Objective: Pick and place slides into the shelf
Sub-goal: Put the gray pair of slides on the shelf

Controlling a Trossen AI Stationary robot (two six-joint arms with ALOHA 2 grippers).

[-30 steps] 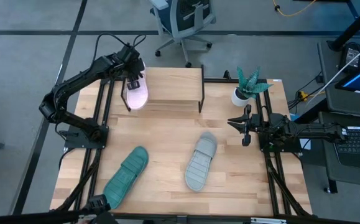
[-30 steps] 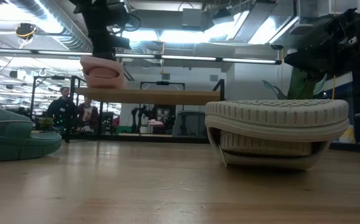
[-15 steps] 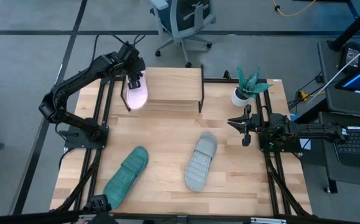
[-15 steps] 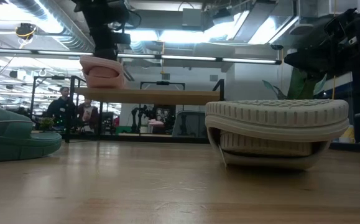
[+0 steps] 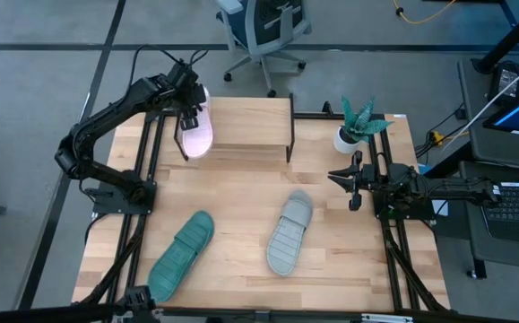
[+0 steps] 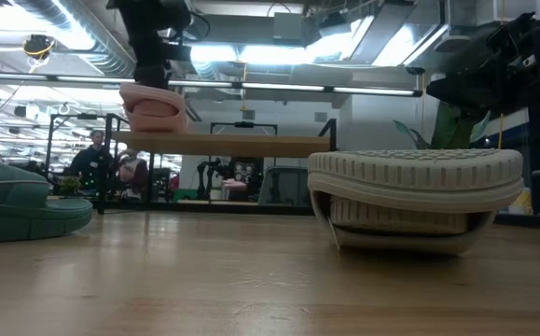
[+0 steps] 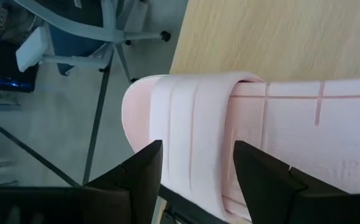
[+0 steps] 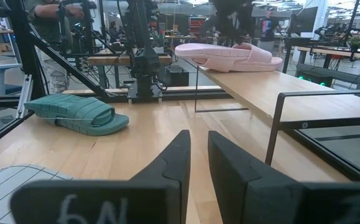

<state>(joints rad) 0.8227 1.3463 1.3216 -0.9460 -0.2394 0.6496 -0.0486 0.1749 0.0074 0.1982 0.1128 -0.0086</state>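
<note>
The pale pink slide [image 5: 196, 135] lies strap up on the left end of the shelf [image 5: 250, 121], and its end sticks out past the plank's edge [image 8: 195, 57]. My left gripper [image 7: 198, 146] hangs open just over its strap [image 7: 192, 118], a finger on either side, touching nothing that I can see. The grey slide [image 5: 289, 233] lies ribbed sole up mid-table, resting on its strap [image 6: 409, 224]. The teal slide [image 5: 181, 256] lies near the front left. My right gripper [image 8: 198, 140] waits at the table's right edge, level, with a narrow empty gap between its fingers.
A potted plant [image 5: 358, 126] stands at the far right, beside the shelf's right legs. An office chair [image 5: 263, 31] is beyond the far edge. People [image 6: 97, 159] stand in the room behind. Bare tabletop lies between the shelf and the two slides.
</note>
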